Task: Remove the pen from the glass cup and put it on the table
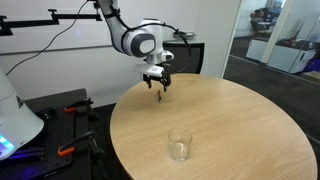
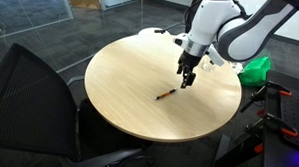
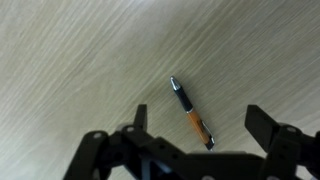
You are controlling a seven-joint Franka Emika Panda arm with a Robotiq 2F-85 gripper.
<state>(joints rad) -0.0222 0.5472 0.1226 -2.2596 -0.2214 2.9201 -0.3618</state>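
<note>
The pen (image 3: 190, 112), dark with an orange barrel, lies flat on the light wood table (image 3: 80, 60). It also shows as a thin dark stick in both exterior views (image 2: 165, 95) (image 1: 160, 99). My gripper (image 3: 200, 128) is open and empty, its two fingers spread either side of the pen and above it. In both exterior views the gripper (image 1: 156, 82) (image 2: 187, 83) hovers well above the tabletop (image 1: 240, 120) (image 2: 130, 68). The clear glass cup (image 1: 179, 146) stands upright and empty near the table's edge, well apart from the gripper.
A black mesh chair (image 2: 29, 99) stands close to the table's rim. The same chair (image 1: 190, 55) is behind the arm. A green object (image 2: 255, 69) sits beside the robot base. A black bench with tools (image 1: 60, 110) is beside the table.
</note>
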